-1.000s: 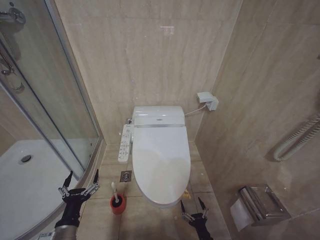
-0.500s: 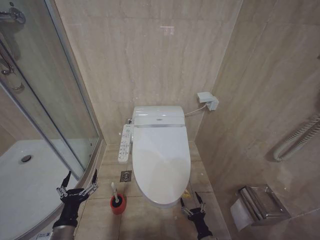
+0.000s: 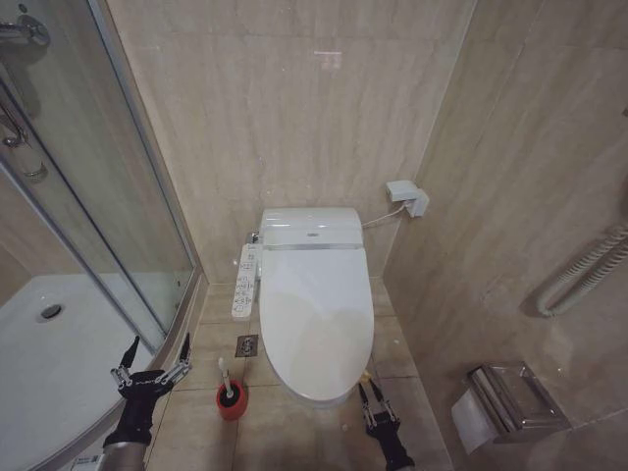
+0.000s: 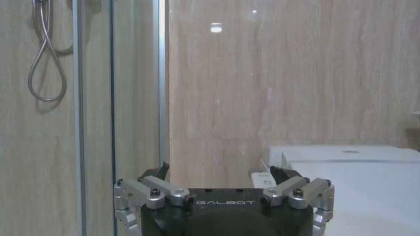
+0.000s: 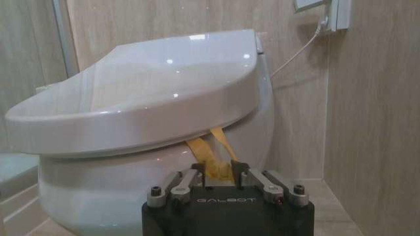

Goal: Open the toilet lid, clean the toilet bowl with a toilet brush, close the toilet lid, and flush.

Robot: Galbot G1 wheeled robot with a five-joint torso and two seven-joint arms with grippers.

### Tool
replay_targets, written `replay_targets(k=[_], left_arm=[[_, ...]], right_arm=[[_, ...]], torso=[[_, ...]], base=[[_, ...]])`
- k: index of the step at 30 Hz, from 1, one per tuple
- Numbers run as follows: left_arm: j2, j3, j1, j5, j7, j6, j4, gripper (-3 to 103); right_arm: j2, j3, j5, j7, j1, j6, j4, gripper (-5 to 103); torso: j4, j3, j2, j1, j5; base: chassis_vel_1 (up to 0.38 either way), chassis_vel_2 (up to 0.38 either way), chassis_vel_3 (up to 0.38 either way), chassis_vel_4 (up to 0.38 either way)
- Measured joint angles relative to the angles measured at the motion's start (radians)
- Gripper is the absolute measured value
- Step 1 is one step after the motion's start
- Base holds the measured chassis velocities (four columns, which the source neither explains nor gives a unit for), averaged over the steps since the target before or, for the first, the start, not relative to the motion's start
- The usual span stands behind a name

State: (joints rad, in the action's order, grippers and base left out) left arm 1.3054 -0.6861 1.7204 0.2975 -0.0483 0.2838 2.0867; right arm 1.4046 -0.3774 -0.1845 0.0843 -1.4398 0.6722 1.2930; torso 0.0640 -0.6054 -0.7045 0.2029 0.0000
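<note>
Toilet lid (image 3: 316, 319) lay shut over the bowl, straight ahead of me on the tiled floor (image 3: 294, 432). Nearest to me, my right gripper (image 3: 371, 391) sat low at the front right corner of the toilet, arm reaching forward from below, its fingers drawn close together. In the right wrist view they were pinched on a yellow strap (image 5: 211, 152) that ran up under the lid's front rim (image 5: 131, 123). My left gripper (image 3: 155, 357) hovered over the curved edge of the shower tray (image 3: 39, 373), forearm level, fingers spread wide with nothing between them. Just right of it, on the floor between the tray and the toilet, the toilet brush (image 3: 225, 378) stood upright in its red cup holder (image 3: 232, 402). Farther on, the control panel (image 3: 245, 281) ran along the toilet's left side. The glass shower door (image 3: 108, 196) rose to my left. A toilet paper holder (image 3: 505, 402) hung on the right wall, and a wall socket (image 3: 407, 196) with its cable sat beyond the tank.
</note>
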Motion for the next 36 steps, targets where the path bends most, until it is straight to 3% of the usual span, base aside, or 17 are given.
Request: replay_targets(k=[5,6,27,28,34,35,36], left_arm=[[-0.001,0.000,-0.001,0.000,0.000,0.000,-0.001,100],[-0.002,0.000,-0.001,0.001,0.000,0.001,-0.002,100],[0.005,0.009,-0.003,0.001,0.000,0.004,-0.001,100],[0.006,0.011,-0.002,0.000,0.000,0.004,-0.001,100],[0.010,0.012,0.001,-0.002,0.000,0.005,0.003,100],[0.010,0.010,0.002,-0.002,0.000,0.005,0.005,100],[0.010,0.008,0.003,-0.002,0.000,0.005,0.006,100]], right_arm=[[0.002,0.000,0.000,0.000,0.002,0.000,-0.003,37],[0.003,-0.001,-0.001,0.000,0.002,0.000,-0.003,14],[-0.004,-0.022,0.000,-0.003,-0.036,0.012,0.028,15],[-0.006,-0.023,0.000,-0.005,-0.036,0.012,0.029,21],[-0.013,-0.022,0.006,-0.010,-0.022,0.009,0.019,21],[-0.013,-0.020,0.010,-0.011,-0.017,0.009,0.012,48],[-0.013,-0.019,0.013,-0.011,-0.013,0.008,0.008,48]], torso=[[0.0001,0.000,0.000,0.000,0.0000],[0.0003,0.000,0.000,0.000,-0.0001],[0.0001,0.000,0.000,0.000,0.0000],[0.0001,0.000,0.000,0.000,0.0001],[0.0000,0.000,0.000,0.000,0.0000],[0.0000,0.000,0.000,0.000,0.0000],[0.0001,0.000,0.000,0.000,0.0001]], base=[[0.000,0.000,0.000,0.000],[0.000,0.000,0.000,0.000],[0.000,0.000,0.000,0.000],[0.000,0.000,0.000,0.000],[0.000,0.000,0.000,0.000],[0.000,0.000,0.000,0.000],[0.000,0.000,0.000,0.000]])
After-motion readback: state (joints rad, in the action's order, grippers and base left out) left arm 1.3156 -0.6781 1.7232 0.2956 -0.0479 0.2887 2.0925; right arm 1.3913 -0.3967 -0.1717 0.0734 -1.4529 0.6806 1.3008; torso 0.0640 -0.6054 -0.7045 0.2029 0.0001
